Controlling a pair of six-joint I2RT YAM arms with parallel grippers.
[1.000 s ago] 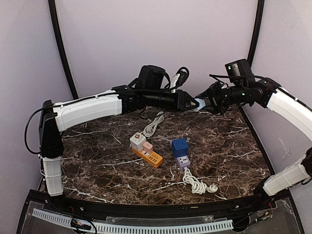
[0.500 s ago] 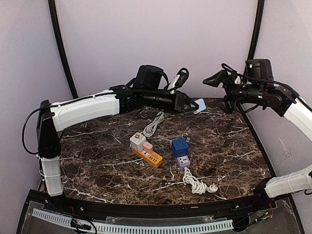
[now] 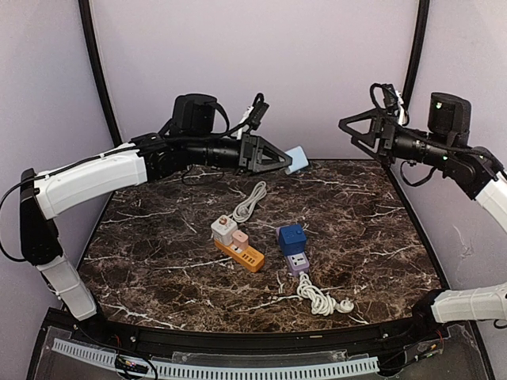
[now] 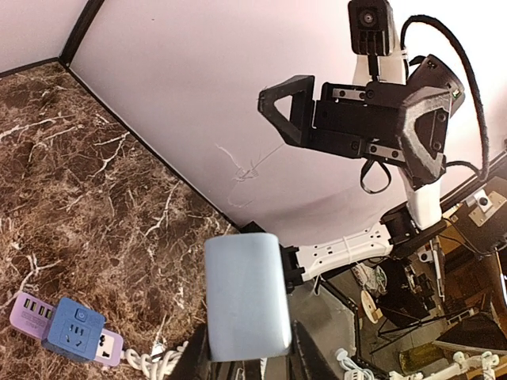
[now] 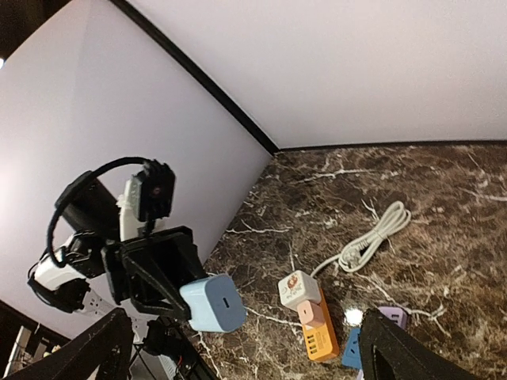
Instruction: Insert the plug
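Mid-desk: the orange power strip and the purple power strip lie side by side, apparently awaiting insertion. Further back, the left arm reaches out level, its tool clamped on the pale blue plug, held high above the strips, probably for transport. At far right, the right tool is raised, spread wide and empty.

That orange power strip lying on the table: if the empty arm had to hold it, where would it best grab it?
The orange power strip lies flat, and a white adapter and a pink adapter fill its far end. So it is probably best to grip the bare near end, closing across the two long sides where it is narrow, coming straight down from above.
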